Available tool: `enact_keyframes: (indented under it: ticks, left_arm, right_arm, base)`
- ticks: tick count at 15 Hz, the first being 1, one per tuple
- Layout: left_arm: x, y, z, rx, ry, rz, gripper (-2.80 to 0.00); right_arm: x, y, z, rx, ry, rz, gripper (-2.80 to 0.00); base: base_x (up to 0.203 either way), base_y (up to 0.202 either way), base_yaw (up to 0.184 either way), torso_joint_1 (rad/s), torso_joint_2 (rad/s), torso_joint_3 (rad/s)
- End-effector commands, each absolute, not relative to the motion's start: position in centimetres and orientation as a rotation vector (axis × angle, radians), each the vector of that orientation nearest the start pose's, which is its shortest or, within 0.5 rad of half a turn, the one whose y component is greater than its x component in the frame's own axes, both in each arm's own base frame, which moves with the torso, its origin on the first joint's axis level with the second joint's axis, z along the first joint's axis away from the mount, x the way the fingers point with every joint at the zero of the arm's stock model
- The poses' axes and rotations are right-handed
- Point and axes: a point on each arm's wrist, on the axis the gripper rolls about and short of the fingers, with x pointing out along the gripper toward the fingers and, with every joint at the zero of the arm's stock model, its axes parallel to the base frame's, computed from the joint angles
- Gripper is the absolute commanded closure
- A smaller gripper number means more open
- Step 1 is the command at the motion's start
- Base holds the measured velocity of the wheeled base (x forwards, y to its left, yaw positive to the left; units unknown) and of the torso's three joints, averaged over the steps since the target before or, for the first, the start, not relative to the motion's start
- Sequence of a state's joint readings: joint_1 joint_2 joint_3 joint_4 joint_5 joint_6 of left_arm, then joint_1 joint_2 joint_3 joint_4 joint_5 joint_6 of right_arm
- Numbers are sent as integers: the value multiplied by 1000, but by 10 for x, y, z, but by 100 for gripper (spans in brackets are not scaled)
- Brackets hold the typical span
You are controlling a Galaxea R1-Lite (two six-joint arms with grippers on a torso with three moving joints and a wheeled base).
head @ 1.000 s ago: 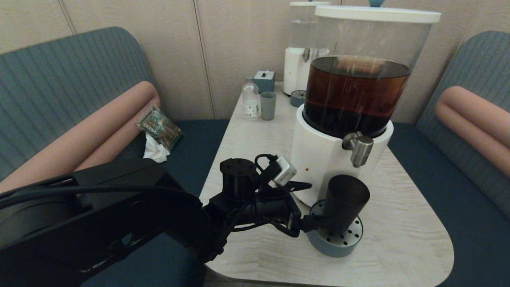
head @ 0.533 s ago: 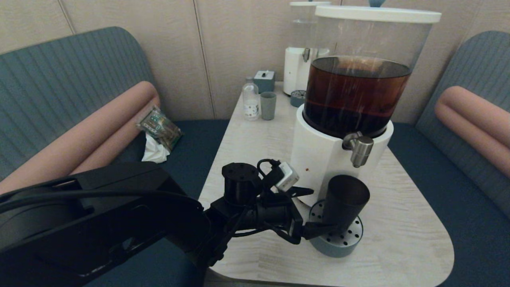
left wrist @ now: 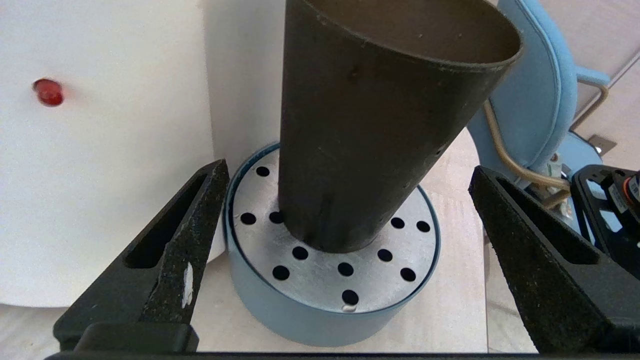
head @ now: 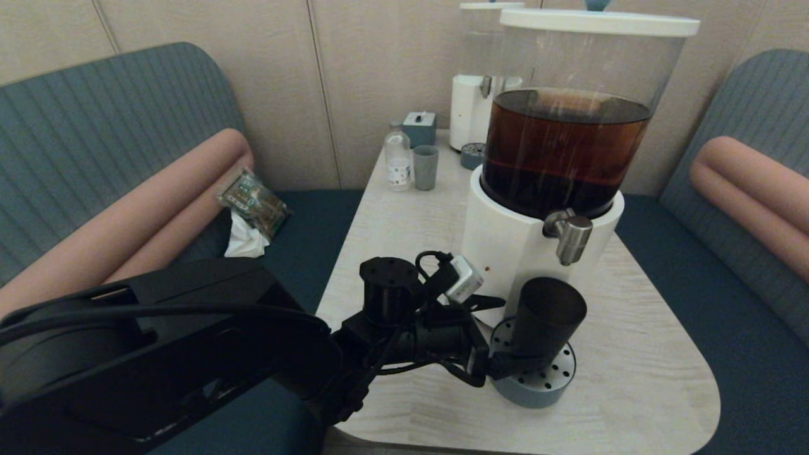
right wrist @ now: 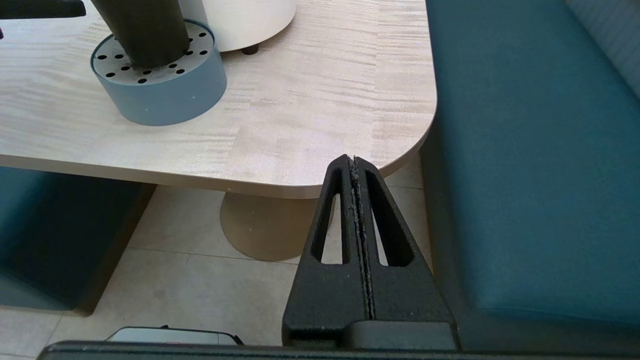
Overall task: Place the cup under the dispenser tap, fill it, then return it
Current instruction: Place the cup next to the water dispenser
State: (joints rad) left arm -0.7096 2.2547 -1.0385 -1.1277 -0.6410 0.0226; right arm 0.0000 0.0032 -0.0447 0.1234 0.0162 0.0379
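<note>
The dark tumbler cup (head: 547, 322) stands upright on the round blue drip tray (head: 537, 387), directly below the steel tap (head: 569, 235) of the big dispenser of brown liquid (head: 562, 151). My left gripper (head: 498, 333) is open at the cup's lower left side. In the left wrist view its fingers (left wrist: 185, 240) stand wide on either side of the cup (left wrist: 370, 115), clear of it, above the tray (left wrist: 320, 272). No stream falls from the tap. My right gripper (right wrist: 353, 161) is shut and empty, below the table's near right corner, out of the head view.
At the table's far end stand a small grey-green cup (head: 425, 167), a clear bottle (head: 397, 158), a small box (head: 419, 128) and a second white dispenser (head: 474, 101). A snack packet (head: 253, 199) lies on the left bench. The table's rounded corner (right wrist: 400, 145) is near my right gripper.
My left arm has crept to the right, bringing its open fingers closer around the cup's lower part. The cup and tray have not moved.
</note>
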Motion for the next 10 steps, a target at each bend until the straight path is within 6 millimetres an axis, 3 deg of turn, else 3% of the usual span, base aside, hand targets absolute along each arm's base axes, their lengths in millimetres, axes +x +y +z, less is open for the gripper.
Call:
enact_keyframes:
  ticks: [1,10]
  left_arm:
    - [310,-284,86,22,74,-1353,-280]
    - [312,-296,84,24,50,-1354,-280]
  right_arm:
    - [-26,0,75,39,85,15,0]
    - [-26,0,75,39,84,15,0]
  base:
    - [0,0,0,0,0,0]
    - [0,0,0,0,0,0]
